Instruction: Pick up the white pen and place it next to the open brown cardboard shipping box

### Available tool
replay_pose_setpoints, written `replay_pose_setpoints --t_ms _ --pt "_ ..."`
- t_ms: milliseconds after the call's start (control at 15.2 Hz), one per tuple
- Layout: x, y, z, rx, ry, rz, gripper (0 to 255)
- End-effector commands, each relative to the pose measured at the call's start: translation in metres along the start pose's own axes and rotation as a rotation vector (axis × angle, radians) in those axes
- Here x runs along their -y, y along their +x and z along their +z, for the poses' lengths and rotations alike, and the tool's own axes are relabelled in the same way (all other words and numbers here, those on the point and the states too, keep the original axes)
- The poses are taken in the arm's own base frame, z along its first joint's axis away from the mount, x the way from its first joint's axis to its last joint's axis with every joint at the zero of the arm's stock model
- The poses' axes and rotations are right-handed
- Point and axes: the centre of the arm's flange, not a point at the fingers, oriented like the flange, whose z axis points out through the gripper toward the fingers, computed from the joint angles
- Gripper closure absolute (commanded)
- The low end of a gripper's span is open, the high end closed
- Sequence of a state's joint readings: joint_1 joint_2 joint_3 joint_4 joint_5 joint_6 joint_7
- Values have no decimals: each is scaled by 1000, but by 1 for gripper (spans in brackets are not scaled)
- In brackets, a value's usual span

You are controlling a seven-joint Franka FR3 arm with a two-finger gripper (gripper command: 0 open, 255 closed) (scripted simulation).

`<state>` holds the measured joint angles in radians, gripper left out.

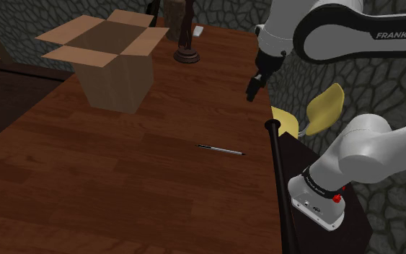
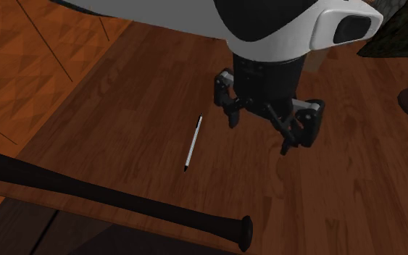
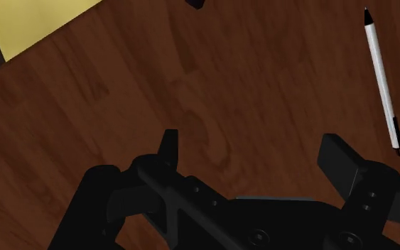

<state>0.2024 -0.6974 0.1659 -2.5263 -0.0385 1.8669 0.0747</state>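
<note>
In the shoulder view, the open brown box (image 1: 112, 63) is seen at the left of the wooden table (image 1: 122, 187), the white pen (image 1: 221, 149) is laid flat mid-table, well apart from it, and, further right, the black gripper (image 1: 254, 89) is held above the wood, fingers spread wide and clasping nothing.

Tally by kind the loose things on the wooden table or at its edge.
White pen: 1
Open brown cardboard box: 1
Black baseball bat: 1
Dark ornament on a round base: 1
Small white object, too small to identify: 1
Total: 5
</note>
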Motion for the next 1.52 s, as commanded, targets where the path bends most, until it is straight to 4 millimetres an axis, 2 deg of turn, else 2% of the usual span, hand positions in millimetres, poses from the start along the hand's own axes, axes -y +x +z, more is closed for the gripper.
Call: replay_pose_setpoints --t_ms 0,396,858,1320,1452 --pt "23 3 12 7 -3 -64 0" --pt "92 -5 53 30 -14 -253 0" --pt "167 -29 100 56 -27 -467 0" --pt "165 -31 136 56 -27 -467 0" --pt "165 -31 139 56 -27 -467 0"
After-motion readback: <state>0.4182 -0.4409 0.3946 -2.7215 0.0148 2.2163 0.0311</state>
